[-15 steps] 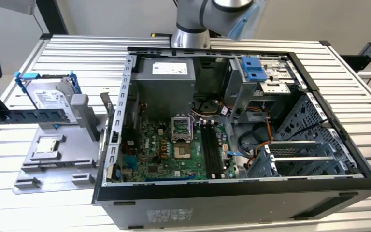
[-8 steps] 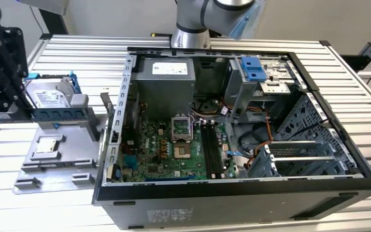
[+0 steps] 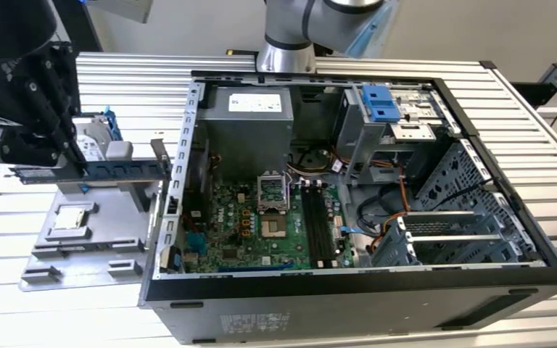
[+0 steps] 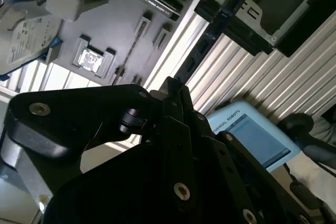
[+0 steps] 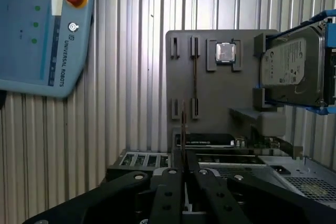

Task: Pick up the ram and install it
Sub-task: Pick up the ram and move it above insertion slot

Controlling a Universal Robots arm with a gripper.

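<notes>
Blue-green ram [image 3: 124, 170], mid-left of frame, sits clamped in the closed gripper [image 3: 73, 168]; hold it level and square.

The exterior view looks down on the computer [image 3: 356, 293] and grey tray [image 3: 114, 232]. Both wrist views sit close behind the gripper [image 5: 182, 156], facing that tray.

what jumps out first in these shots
The open PC case with its green motherboard sits in the middle of the exterior view. At that view's left, black jaws are shut on the ram, held level over a grey tray that also carries a blue-bracketed hard drive.
</notes>
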